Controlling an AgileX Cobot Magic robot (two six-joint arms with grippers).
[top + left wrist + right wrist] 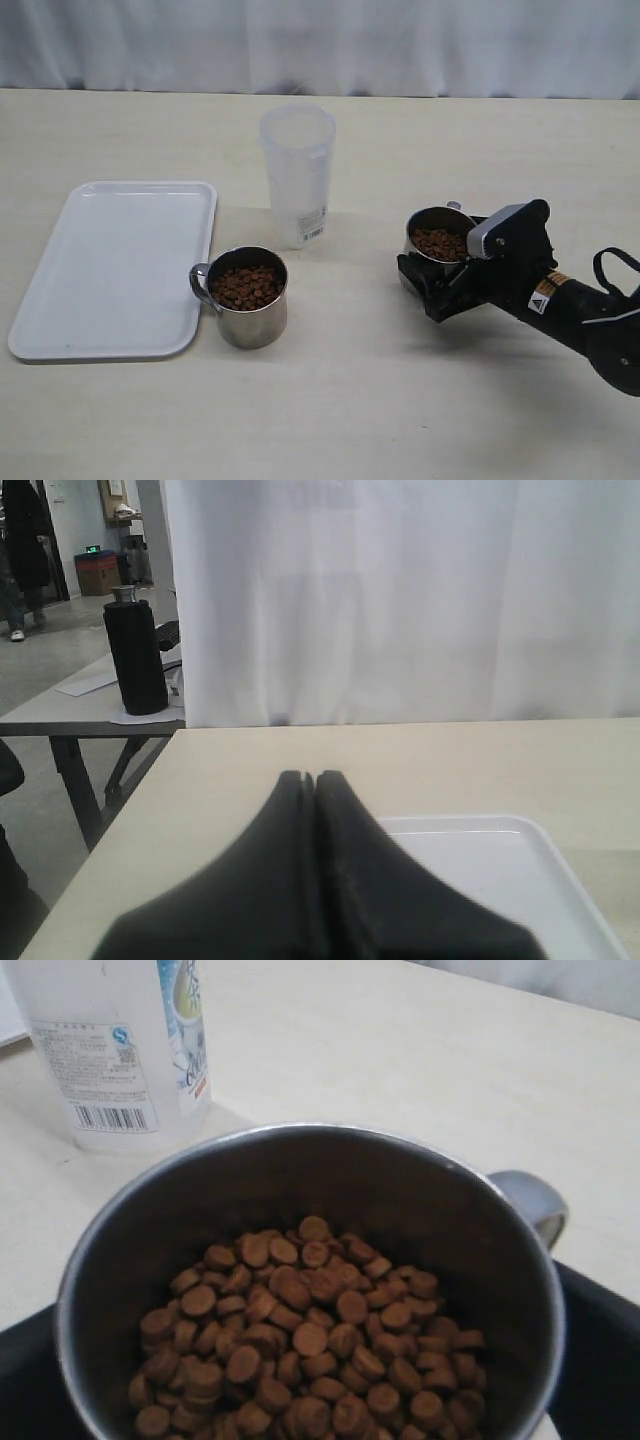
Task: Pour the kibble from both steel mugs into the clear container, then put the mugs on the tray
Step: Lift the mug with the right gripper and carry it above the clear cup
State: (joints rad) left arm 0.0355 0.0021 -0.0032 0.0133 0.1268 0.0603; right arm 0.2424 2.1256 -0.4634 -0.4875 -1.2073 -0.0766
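Note:
Two steel mugs hold brown kibble. One mug (250, 312) stands beside the white tray (110, 270), its kibble (245, 287) near the rim. My right gripper (428, 278) grips the other mug (417, 236) at the right, upright, fingers (598, 1345) on both sides. In the right wrist view this mug (300, 1175) fills the frame with kibble (300, 1340) inside and its handle (530, 1205) on the right side. The clear container (298, 175) stands upright between the mugs, further back, empty; its label end (120, 1050) shows beyond the held mug. My left gripper (314, 778) is shut, empty, above the table by the tray (480, 870).
A white curtain (320, 45) hangs behind the table. The left wrist view shows the table's edge (110, 830), and beyond it another table with a black bottle (135, 655).

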